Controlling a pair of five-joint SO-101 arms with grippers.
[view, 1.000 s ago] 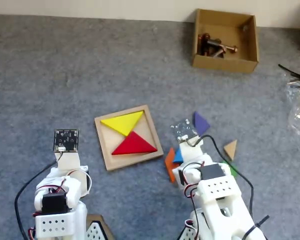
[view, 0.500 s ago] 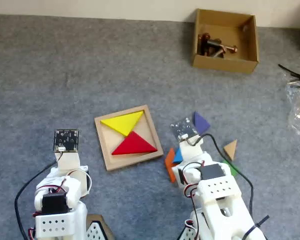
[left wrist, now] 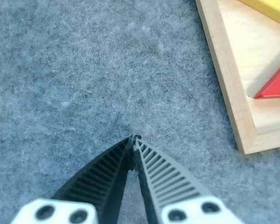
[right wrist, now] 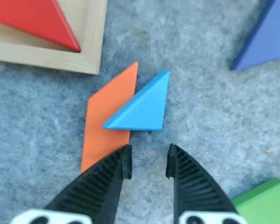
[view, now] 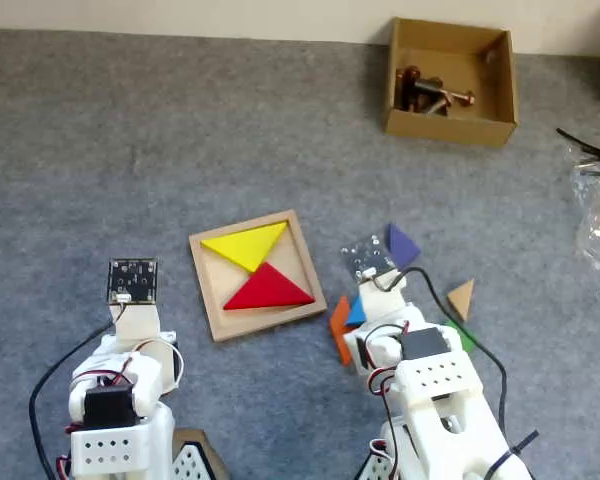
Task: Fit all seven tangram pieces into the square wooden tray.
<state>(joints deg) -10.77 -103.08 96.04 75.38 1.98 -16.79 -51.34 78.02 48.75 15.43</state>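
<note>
1. Square wooden tray (view: 204,290): sits mid-desk (view: 130,150); holds yellow triangle (view: 248,246) and red triangle (view: 268,289).
2. Right tool (right wrist: 149,154): narrow gap, empty, just beside blue triangle (right wrist: 142,107) and orange parallelogram (right wrist: 95,140).
3. Left tool (left wrist: 133,140): pressed closed, empty, near tray.

Wide bare desk (view: 130,130) left of and beyond the tray (view: 268,317), bare wood in tray's side corners, blue triangle (right wrist: 142,106) touching orange parallelogram (right wrist: 107,119) just ahead of right gripper (right wrist: 148,161), green piece (right wrist: 263,198) possibly crowding one side

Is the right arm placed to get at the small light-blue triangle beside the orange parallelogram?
Probably yes: the right gripper hangs open just short of the light-blue triangle, nothing between them. The orange parallelogram touches one edge, so it may get nudged.
</note>
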